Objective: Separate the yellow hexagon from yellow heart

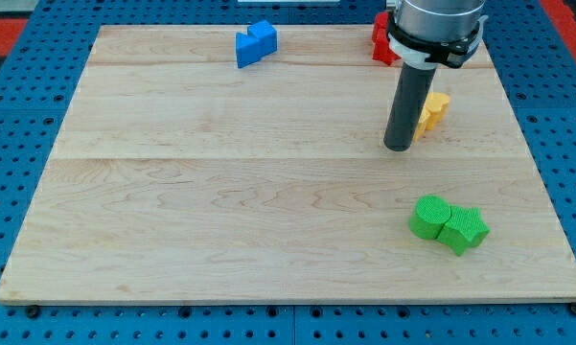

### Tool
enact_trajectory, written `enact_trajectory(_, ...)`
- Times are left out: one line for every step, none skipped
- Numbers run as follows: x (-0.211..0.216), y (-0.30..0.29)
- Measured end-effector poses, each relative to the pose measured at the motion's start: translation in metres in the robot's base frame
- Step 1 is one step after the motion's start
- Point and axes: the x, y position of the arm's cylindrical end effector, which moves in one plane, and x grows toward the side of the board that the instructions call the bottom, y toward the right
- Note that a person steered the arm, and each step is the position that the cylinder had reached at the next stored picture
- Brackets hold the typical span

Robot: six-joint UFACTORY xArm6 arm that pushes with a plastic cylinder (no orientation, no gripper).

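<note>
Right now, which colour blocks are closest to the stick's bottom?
The yellow blocks, just right of my tip. Red, blue and green sit farther off.

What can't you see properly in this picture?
Camera view:
- Yellow blocks: partly hidden behind the dark rod, so hexagon and heart can't be told apart.
- Red block: partly covered by the arm; shape unclear.
- My tip touching the yellow blocks or not: cannot tell.

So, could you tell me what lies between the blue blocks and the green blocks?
Only bare wooden board lies between the blue blocks and green blocks in the camera view; my tip stands right of that line.
</note>
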Motion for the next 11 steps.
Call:
enact_trajectory(0.000,0.000)
enact_trajectory(0.000,0.000)
enact_trajectory(0.001,0.000)
enact_trajectory(0.001,0.005)
enact_trajectory(0.001,0.010)
enact_trajectory(0.001,0.016)
enact_trajectory(0.001,0.020)
enact_trajectory(0.001,0.027)
enact_trajectory(-0.002,0.055)
enact_trajectory(-0.004,0.058)
enact_trajectory(-0.023,0.058)
